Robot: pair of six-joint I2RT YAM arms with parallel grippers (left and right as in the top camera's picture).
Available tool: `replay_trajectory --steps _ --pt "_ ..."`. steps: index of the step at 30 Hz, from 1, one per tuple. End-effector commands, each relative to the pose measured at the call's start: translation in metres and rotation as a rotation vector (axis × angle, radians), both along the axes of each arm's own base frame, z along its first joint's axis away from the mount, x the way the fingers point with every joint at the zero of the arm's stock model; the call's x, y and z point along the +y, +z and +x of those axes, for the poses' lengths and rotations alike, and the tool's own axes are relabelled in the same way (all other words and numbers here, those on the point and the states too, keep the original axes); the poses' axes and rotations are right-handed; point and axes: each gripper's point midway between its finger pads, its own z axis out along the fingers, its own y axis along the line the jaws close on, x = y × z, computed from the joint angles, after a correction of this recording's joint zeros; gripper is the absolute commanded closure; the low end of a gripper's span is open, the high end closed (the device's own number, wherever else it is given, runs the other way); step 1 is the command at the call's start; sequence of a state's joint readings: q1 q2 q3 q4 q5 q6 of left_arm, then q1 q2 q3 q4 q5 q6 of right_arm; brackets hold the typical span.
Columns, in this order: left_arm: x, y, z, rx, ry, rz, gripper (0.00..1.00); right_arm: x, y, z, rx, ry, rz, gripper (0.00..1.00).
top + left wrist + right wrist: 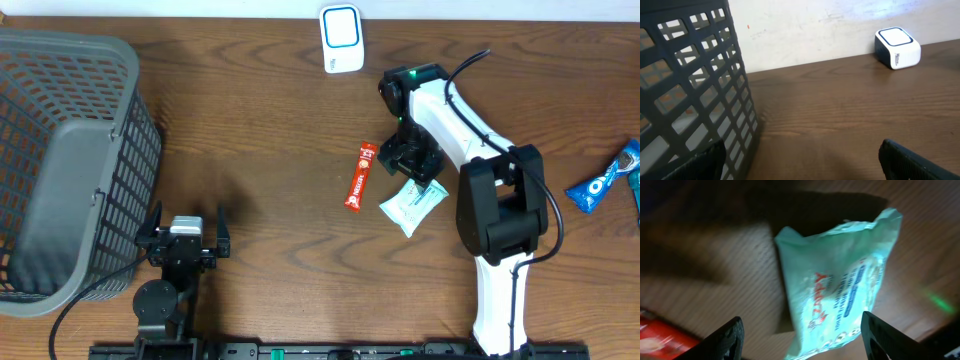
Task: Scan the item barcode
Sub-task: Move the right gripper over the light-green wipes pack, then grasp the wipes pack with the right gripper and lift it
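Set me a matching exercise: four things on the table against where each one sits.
Things:
1 basket
2 scanner
3 red sachet
4 blue pack

Places:
A right edge
B middle
C left end
D far edge

Pairs: 1-C; 2-D; 3-B; 4-A

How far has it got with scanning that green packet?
Nothing looks scanned yet. The right claw straddles the pale green packet lying on the table, jaws not closed. Left to do: grip it, carry it to the white scanner and show its barcode. The left claw sits open.
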State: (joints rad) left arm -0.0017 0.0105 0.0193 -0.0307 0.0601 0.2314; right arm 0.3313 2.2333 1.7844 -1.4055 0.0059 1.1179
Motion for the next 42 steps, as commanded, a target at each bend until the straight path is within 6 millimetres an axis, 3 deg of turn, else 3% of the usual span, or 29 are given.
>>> replay_trajectory --steps 1,10,12,14,17,21,23,28,31,34,37,42 --pt "0.001 -0.015 -0.001 0.046 0.006 -0.012 0.02 -0.011 -0.01 -0.004 0.028 -0.001 -0.068 0.3" --pt "0.001 -0.015 -0.001 0.046 0.006 -0.012 0.02 -0.009 -0.047 -0.017 0.131 0.028 -0.118 0.34" --pt "0.001 -0.015 -0.001 0.046 0.006 -0.012 0.02 -0.01 -0.05 -0.019 0.14 0.028 -0.121 0.48" --pt "0.001 -0.015 -0.001 0.046 0.006 -0.012 0.02 -0.011 -0.048 -0.019 0.144 0.024 -0.121 0.69" --pt "0.001 -0.015 -0.001 0.046 0.006 -0.012 0.02 -0.015 -0.037 -0.021 0.168 0.016 -0.128 0.89" --pt "0.001 -0.015 -0.001 0.046 0.006 -0.012 0.02 -0.013 -0.011 -0.023 0.214 0.019 -0.1 0.99" --pt "0.001 -0.015 -0.001 0.046 0.006 -0.012 0.02 -0.002 0.001 -0.018 0.218 0.081 -0.012 0.99" --pt "0.001 -0.015 -0.001 0.046 0.006 -0.012 0.02 0.062 0.042 -0.001 0.144 0.405 0.449 0.99" --pt "0.001 -0.015 -0.001 0.046 0.006 -0.012 0.02 0.118 0.083 0.004 0.003 0.654 0.856 0.99" --pt "0.001 -0.015 -0.001 0.046 0.006 -0.012 0.02 0.167 0.139 0.0 -0.258 0.928 1.315 0.99" --pt "0.001 -0.015 -0.001 0.046 0.006 -0.012 0.02 0.182 0.163 -0.001 -0.385 1.001 1.469 0.99" --pt "0.001 -0.015 -0.001 0.046 0.006 -0.012 0.02 0.184 0.149 -0.011 -0.338 1.086 1.41 0.99"
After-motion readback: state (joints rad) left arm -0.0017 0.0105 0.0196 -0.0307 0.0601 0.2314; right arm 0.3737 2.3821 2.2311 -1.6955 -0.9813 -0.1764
